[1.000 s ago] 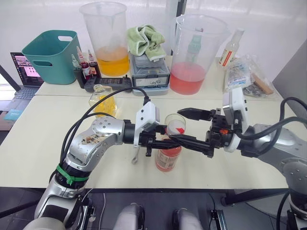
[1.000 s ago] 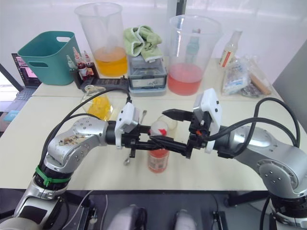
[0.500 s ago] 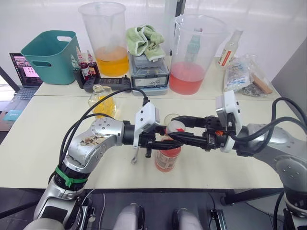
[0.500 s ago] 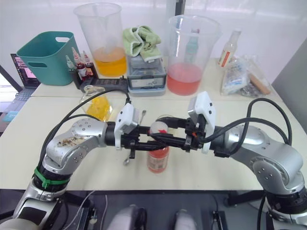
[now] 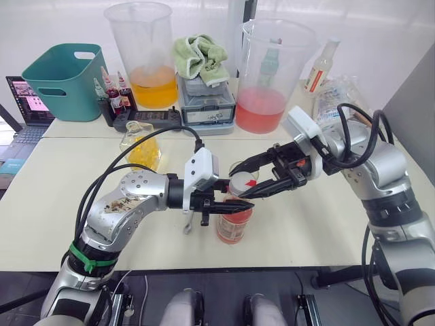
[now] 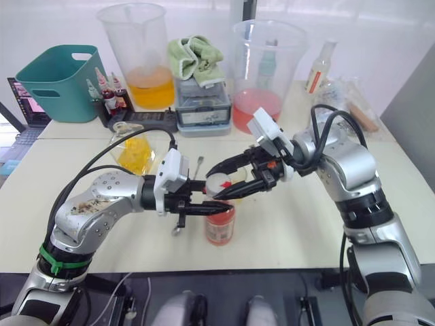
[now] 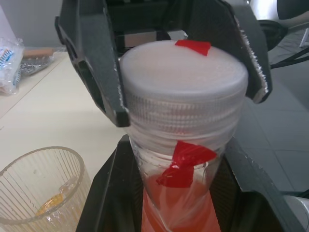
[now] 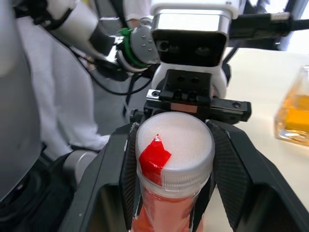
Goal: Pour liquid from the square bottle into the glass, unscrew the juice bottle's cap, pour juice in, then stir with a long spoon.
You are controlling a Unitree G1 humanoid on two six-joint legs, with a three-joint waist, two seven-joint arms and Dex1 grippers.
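The juice bottle (image 5: 234,227), holding pinkish-red drink, stands upright near the table's front edge. My left gripper (image 5: 231,204) is shut on it just under the neck. Its white cap (image 8: 175,140) carries a strip of red tape, and my right gripper (image 5: 243,182) is shut on the cap from the right, one finger on each side. The glass (image 7: 41,193) stands just behind the bottle with a little yellow liquid in it. The square bottle (image 5: 141,146) of yellow liquid sits further back on the left. The long spoon (image 6: 178,227) lies on the table under my left gripper.
Along the back stand a teal basket (image 5: 58,78), a pitcher of orange liquid (image 5: 148,58), a pitcher of pink liquid (image 5: 268,75), a grey box (image 5: 207,105) with a green cloth on it, dropper bottles (image 5: 112,92), a slim bottle (image 5: 318,64) and plastic bags (image 5: 340,102).
My right gripper, open beside the bottle a second ago, has come in and turned, and its fingers have shut on the cap. The left gripper has kept holding the bottle in place.
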